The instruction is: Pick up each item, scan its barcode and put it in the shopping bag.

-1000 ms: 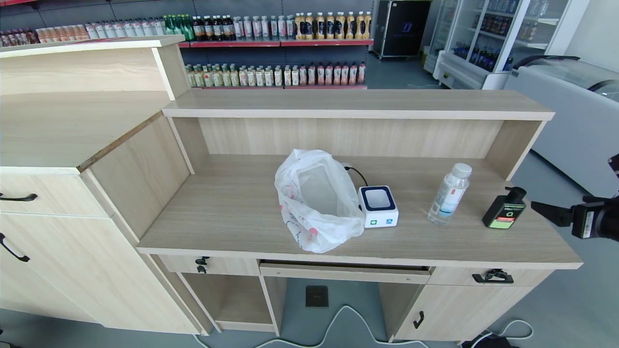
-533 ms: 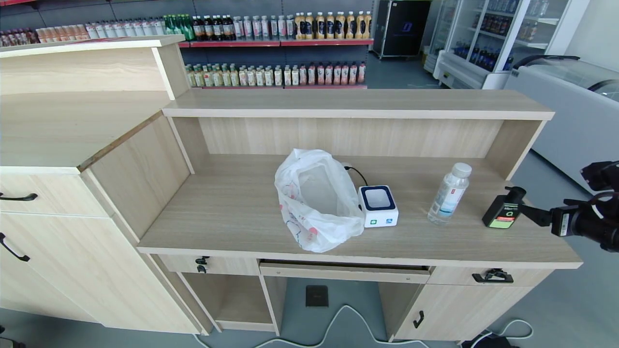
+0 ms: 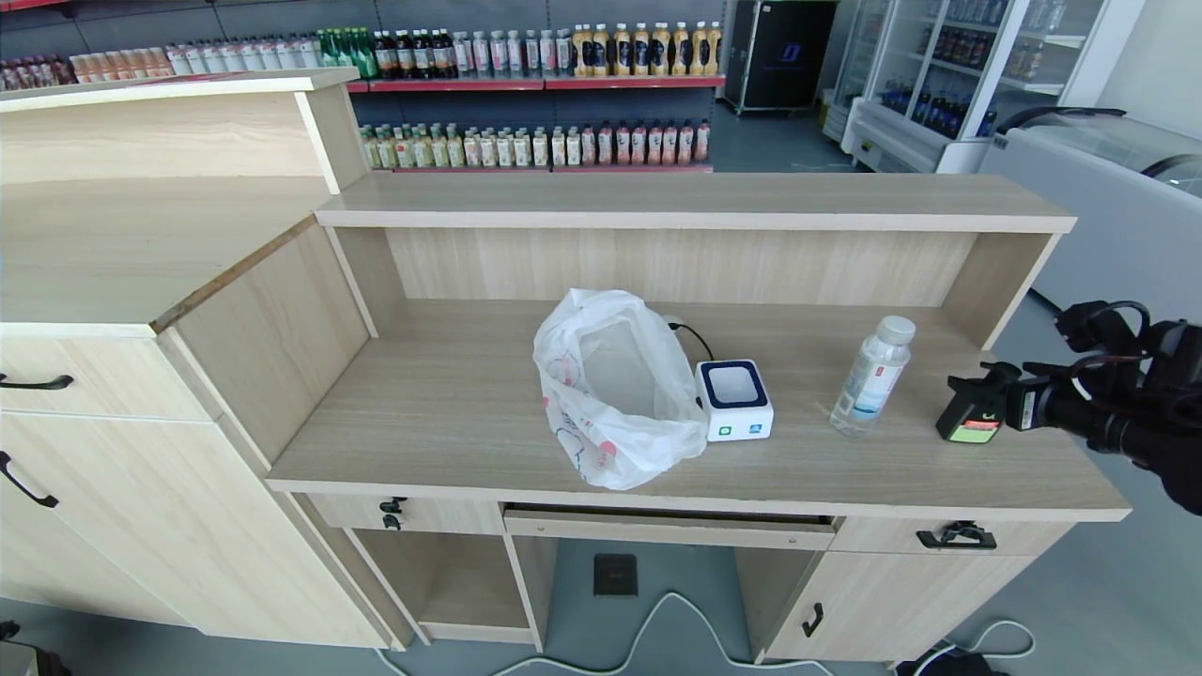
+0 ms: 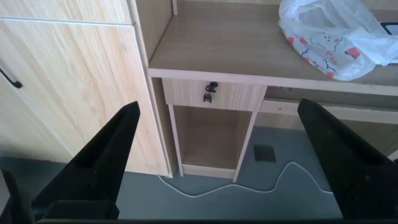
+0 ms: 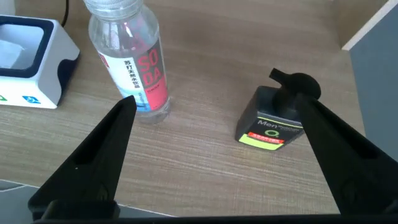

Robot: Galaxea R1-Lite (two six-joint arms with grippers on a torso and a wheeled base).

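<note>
- The right gripper (image 5: 217,106) is spread wide at the right end of the counter (image 3: 470,413). The pump bottle (image 5: 273,121) stands upright just ahead of it, nearer one finger than the other. If the gripper advances off-centre, that finger may strike the body and tip or shove it.
- From the head view I cannot tell whether a fingertip already touches the pump bottle, so any contact would probably come early.
- The pump bottle is narrow with a jutting pump head. A grip taken high on the head would likely twist or slip, so the flat body is safer.
- The water bottle (image 5: 132,59) stands near, tall and probably light. A wide finger swinging past could knock it over and send it rolling.
- No barcode shows on the pump bottle, so it may need turning over the scanner (image 3: 734,399), and a loose hold could drop it there.
- The bag (image 3: 610,390) sits slumped beside the scanner with a soft mouth. A release at the rim may fold it shut or spill the item out.
- The left gripper (image 4: 217,107) hangs spread and empty, well above counter height, so nothing is steadying the bag.
</note>
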